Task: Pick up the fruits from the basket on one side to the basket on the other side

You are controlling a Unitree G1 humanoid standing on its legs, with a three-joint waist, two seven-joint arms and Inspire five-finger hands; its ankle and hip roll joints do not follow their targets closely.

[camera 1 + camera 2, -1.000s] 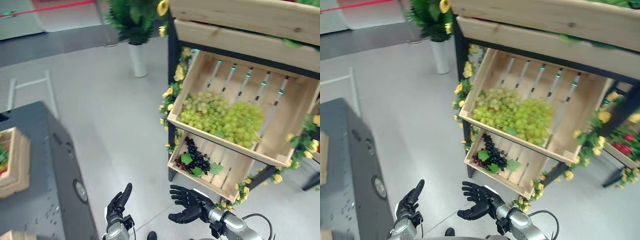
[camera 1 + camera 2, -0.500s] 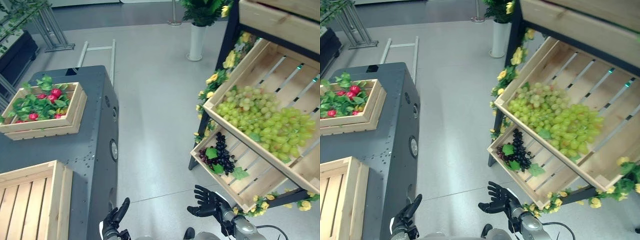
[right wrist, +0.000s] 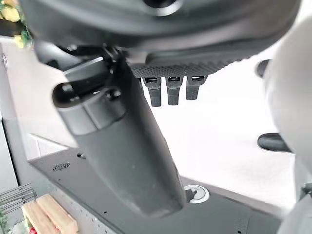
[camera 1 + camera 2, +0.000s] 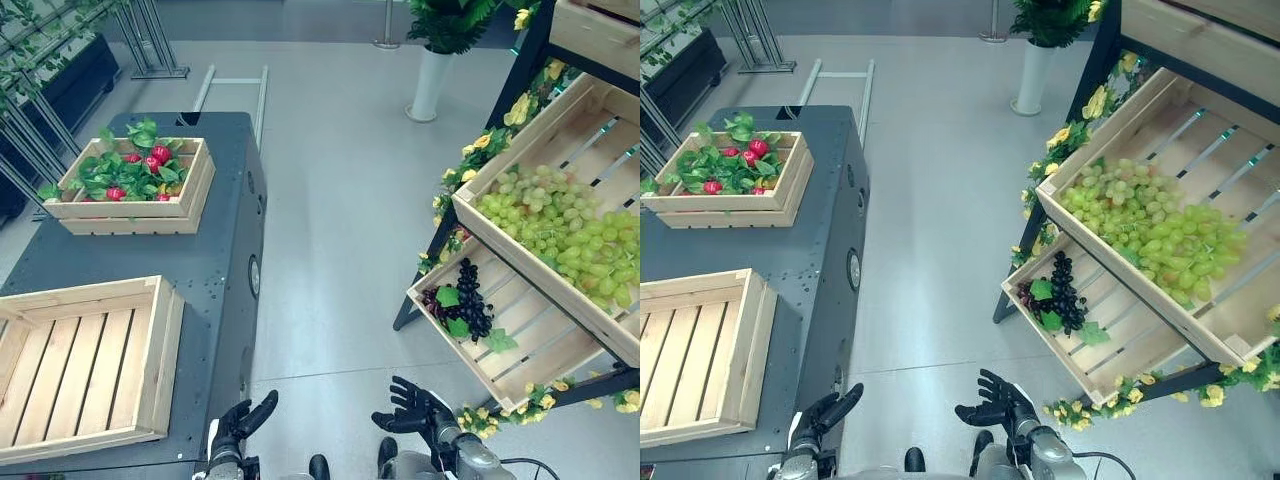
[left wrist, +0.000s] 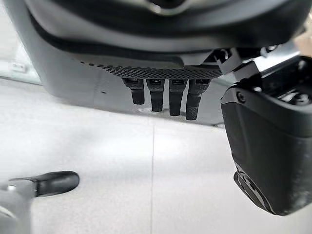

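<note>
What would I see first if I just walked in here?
Probably the big heap of green grapes in the tilted wooden crate on the stand at the right, with a bunch of dark grapes in the crate just below it. Next, the red fruits among green leaves in a crate on the dark table at the left, and an empty wooden crate nearer the robot.

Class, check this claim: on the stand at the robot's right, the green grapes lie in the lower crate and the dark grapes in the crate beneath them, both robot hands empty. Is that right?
Not quite. The green grapes lie in the upper crate, as the left eye view shows. The dark grapes do lie in the crate beneath, and the left hand and right hand are open and empty.
</note>
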